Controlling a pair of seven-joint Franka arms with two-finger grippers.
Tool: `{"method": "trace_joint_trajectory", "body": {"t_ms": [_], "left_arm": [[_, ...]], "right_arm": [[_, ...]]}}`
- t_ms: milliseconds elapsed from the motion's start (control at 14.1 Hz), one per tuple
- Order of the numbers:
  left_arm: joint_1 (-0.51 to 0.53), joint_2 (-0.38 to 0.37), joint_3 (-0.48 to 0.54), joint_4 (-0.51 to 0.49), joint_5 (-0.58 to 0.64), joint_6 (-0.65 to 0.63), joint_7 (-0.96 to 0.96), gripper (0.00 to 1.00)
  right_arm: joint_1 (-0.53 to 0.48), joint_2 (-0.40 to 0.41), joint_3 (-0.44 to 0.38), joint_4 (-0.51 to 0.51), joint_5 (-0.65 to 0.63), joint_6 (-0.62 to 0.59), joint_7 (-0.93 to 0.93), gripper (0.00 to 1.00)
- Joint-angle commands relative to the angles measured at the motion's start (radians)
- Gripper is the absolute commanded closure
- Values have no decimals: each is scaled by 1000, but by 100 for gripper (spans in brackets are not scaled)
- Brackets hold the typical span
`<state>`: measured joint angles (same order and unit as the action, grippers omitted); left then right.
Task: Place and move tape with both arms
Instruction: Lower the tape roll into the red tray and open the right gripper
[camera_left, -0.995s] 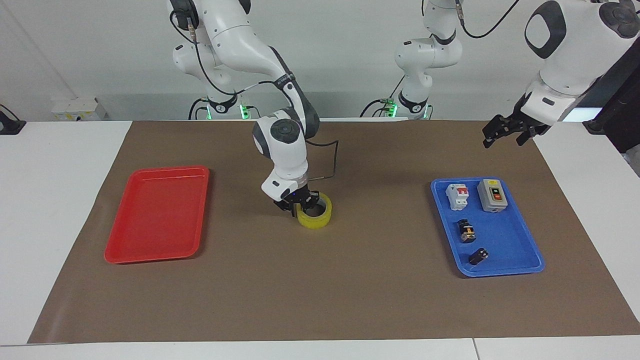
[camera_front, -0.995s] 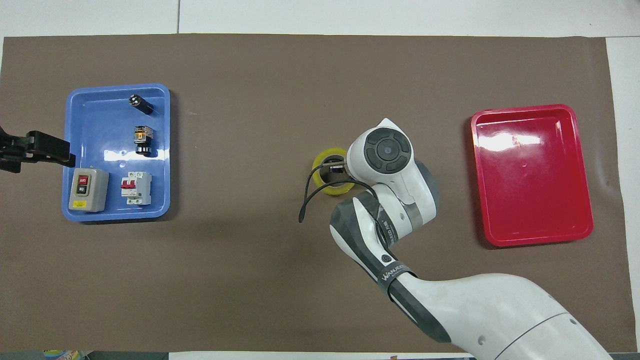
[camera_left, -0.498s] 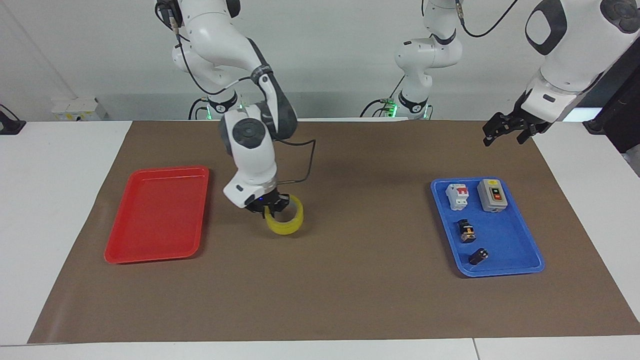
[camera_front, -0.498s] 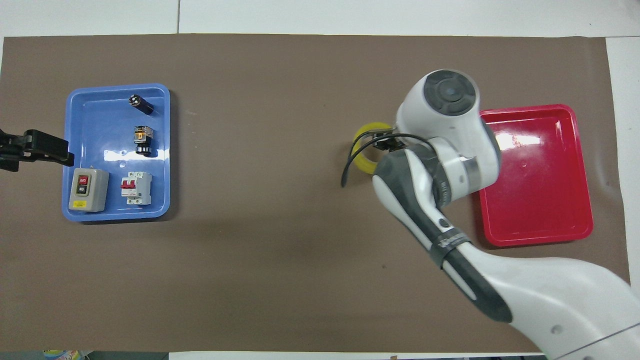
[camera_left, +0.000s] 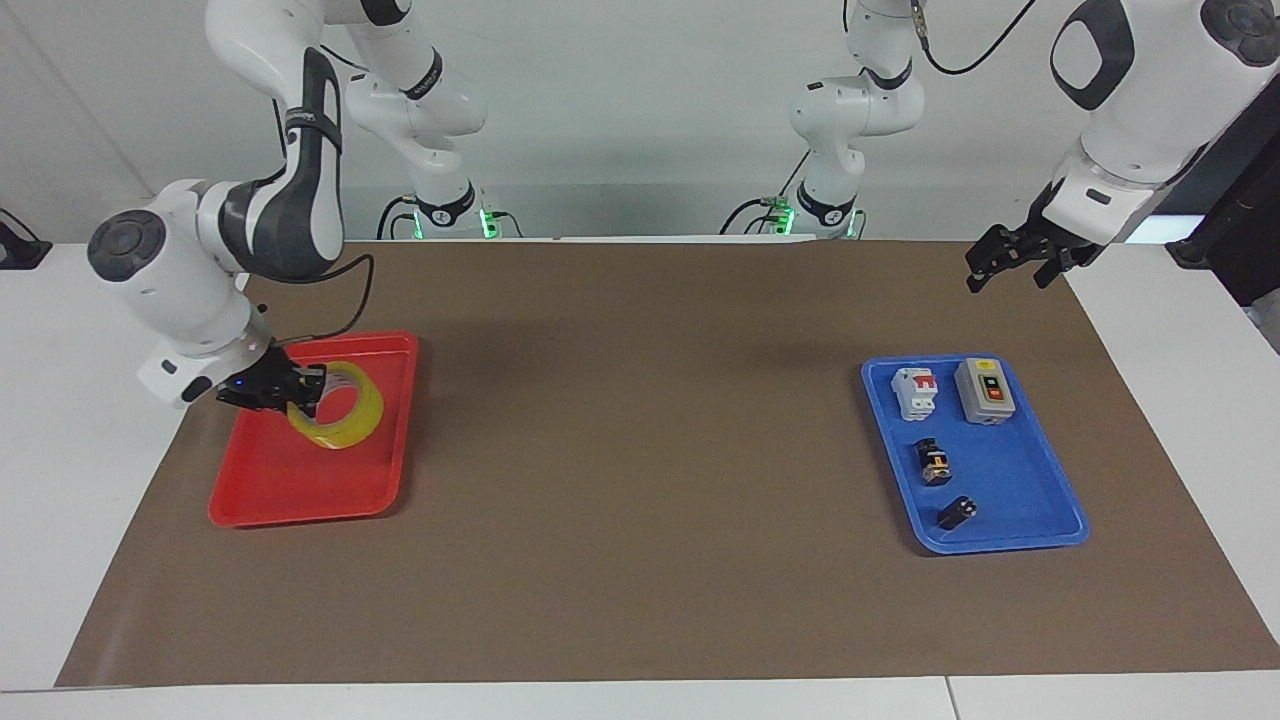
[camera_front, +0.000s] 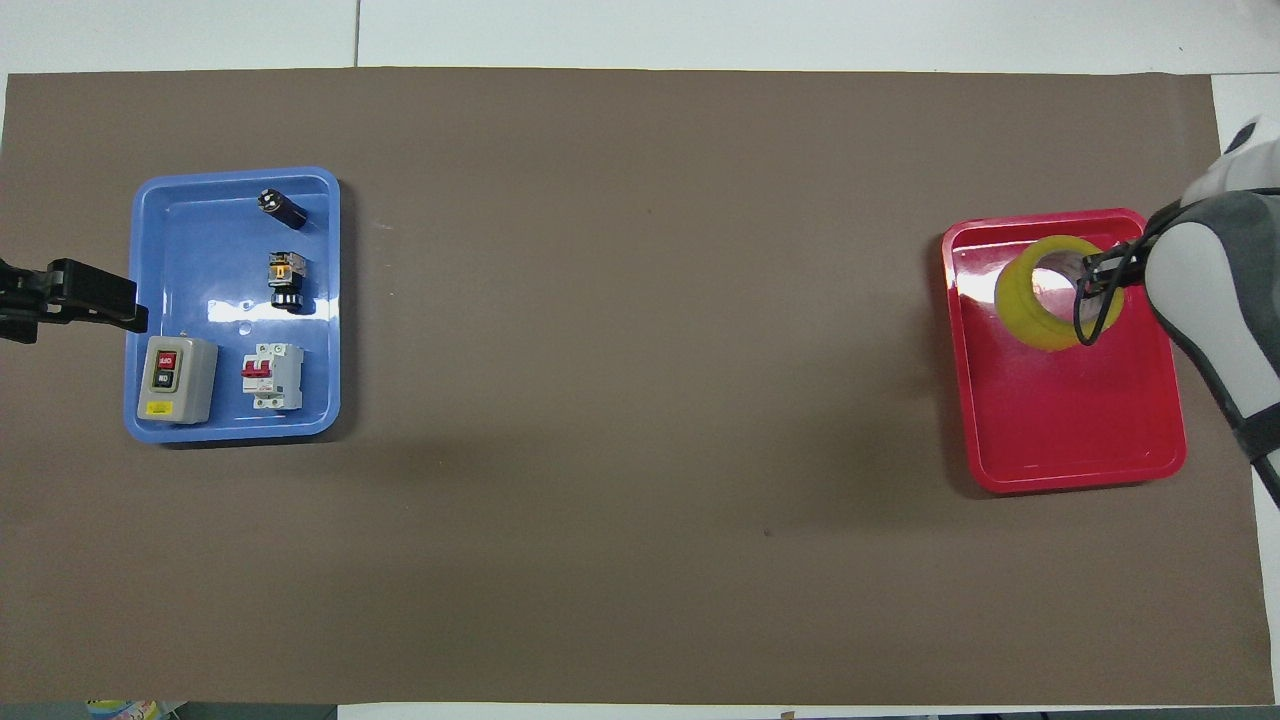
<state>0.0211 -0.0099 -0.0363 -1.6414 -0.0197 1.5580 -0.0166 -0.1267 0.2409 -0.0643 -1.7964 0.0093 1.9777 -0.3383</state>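
Right gripper (camera_left: 290, 392) clamped on the rim of the tape (camera_left: 340, 408), roll tilted on edge and held over the red tray (camera_left: 300, 490) at the right arm's end of the table; whether the roll's lower edge touches the tray floor is hard to tell. Left gripper (camera_left: 1005, 262) waits in the air over the brown mat (camera_left: 640, 480), near the blue tray (camera_left: 1010, 480); its fingers look spread, nothing between them. Blue tray carries a grey switch box (camera_left: 985, 391), a white breaker (camera_left: 914, 392) and two small black parts (camera_left: 934, 463).

Bright even light, soft shadows, sharp
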Motion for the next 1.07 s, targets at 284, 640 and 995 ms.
{"method": "trace_joint_trajectory", "body": {"t_ms": [284, 640, 995], "left_arm": [[8, -5, -1, 3, -9, -3, 6, 0], [8, -7, -1, 3, -9, -3, 6, 0], [8, -7, -1, 3, -9, -3, 6, 0]], "right_arm": [[-72, -62, 18, -285, -3, 306, -102, 100], [-76, -48, 18, -351, -3, 375, -99, 100], [-64, -71, 23, -234, -3, 226, -108, 0]]}}
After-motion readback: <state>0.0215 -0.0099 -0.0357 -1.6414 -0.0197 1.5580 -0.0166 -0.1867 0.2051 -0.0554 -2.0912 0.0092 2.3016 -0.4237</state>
